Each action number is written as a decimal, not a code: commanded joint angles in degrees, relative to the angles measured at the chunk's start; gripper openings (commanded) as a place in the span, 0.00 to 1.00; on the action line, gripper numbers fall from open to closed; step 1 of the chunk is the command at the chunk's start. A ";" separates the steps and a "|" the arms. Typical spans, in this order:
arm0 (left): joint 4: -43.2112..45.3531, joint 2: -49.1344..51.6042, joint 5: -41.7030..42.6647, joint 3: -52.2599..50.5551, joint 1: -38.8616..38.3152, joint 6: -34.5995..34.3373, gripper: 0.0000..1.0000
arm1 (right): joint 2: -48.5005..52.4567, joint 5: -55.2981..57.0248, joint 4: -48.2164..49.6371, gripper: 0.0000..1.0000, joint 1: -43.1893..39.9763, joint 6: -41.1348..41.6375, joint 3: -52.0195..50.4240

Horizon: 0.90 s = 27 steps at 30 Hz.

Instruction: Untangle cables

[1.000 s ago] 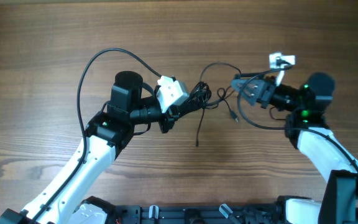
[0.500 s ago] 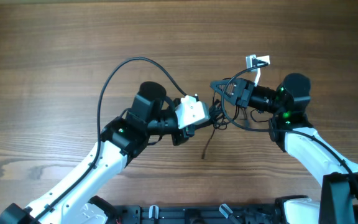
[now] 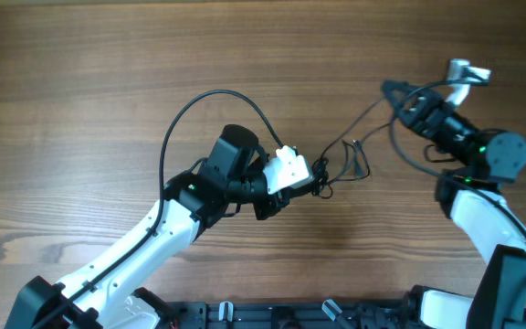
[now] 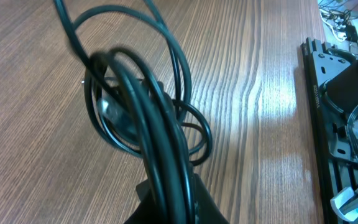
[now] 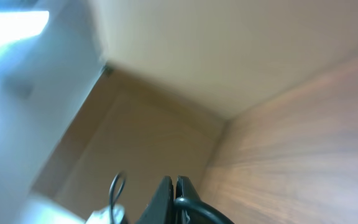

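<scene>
Left gripper (image 3: pixel 312 180) clamped around a tangled bundle of cables (image 4: pixel 145 118), right gripper (image 3: pixel 393 91) pinched shut on one strand stretched from it, wooden table (image 3: pixel 108 73) beneath.

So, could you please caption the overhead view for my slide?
The left gripper grips the tangled cables; the right gripper holds one strand stretched away.

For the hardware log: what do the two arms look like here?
Left arm and right arm: white links, black joints, a green light each. A thick black cord loops over the left; white camera blocks at the wrists. Fingers black.
</scene>
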 commanded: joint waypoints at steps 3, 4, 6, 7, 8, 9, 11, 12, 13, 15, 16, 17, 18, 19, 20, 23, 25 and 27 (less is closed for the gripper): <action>-1.09 0.57 0.02 0.20 -0.26 1.03 0.04 | -0.22 1.03 -25.24 0.04 -7.04 -4.46 0.70; -1.95 0.57 -0.42 0.20 -0.26 1.03 0.04 | -0.22 3.15 -30.40 0.04 -8.48 -6.64 0.70; -5.33 0.55 -7.78 0.20 -0.26 1.03 0.04 | -0.22 5.60 -37.88 0.04 -12.26 -11.43 0.70; -6.71 0.55 -13.29 0.20 -0.24 1.03 0.04 | -0.22 5.55 -39.93 0.04 -14.16 -12.52 0.70; -7.65 0.55 -19.58 0.20 -0.24 1.03 0.04 | -0.22 4.68 -41.33 0.04 -16.50 -13.46 0.70; -8.02 0.55 -25.44 0.20 -0.26 1.03 0.04 | -0.22 2.95 -41.94 0.04 -18.60 -13.51 0.70; -7.34 0.55 -29.97 0.20 -0.26 1.03 0.04 | -0.22 -0.52 -41.88 0.04 -20.98 -13.51 0.70; -6.08 0.55 -29.77 0.22 -0.26 1.01 0.04 | -0.22 -1.55 -41.88 0.04 -21.24 -14.34 0.70; -5.27 0.55 -29.03 0.22 -0.26 0.98 0.04 | -0.22 -2.19 -41.88 0.05 -21.24 -15.04 0.70; -2.29 0.55 -23.78 0.22 -0.26 0.98 0.04 | -0.22 -5.60 -41.86 0.08 -20.79 -15.26 0.70; -1.11 0.55 -21.57 0.22 -0.26 0.96 0.04 | -0.22 -6.62 -41.88 0.08 -20.35 -17.14 0.70; -0.15 0.55 -21.31 0.22 -0.26 0.57 0.04 | -0.22 -6.71 -41.90 0.08 -20.31 -19.17 0.70; -0.04 0.55 -22.25 0.22 -0.20 0.57 0.04 | -0.22 -6.62 -41.92 0.08 -20.39 -20.20 0.70; -0.39 0.55 -28.02 0.22 -0.20 -0.42 0.04 | -0.22 -6.43 -41.90 0.07 -20.72 -20.87 0.70; -1.25 0.55 -42.36 0.22 -0.20 -5.42 0.04 | -0.22 -6.43 -41.90 0.05 -21.53 -20.90 0.70; -2.16 0.55 -65.85 0.22 0.02 -16.06 0.04 | -0.22 -6.45 -41.92 0.04 -23.30 -20.83 0.70; -1.31 0.55 -65.40 0.22 0.00 -28.06 0.04 | -0.22 -6.47 -41.94 0.05 -23.30 -20.81 0.70; 2.82 0.55 -43.95 0.22 0.00 -30.73 0.04 | -0.22 -7.50 -41.92 0.08 -22.32 -20.87 0.70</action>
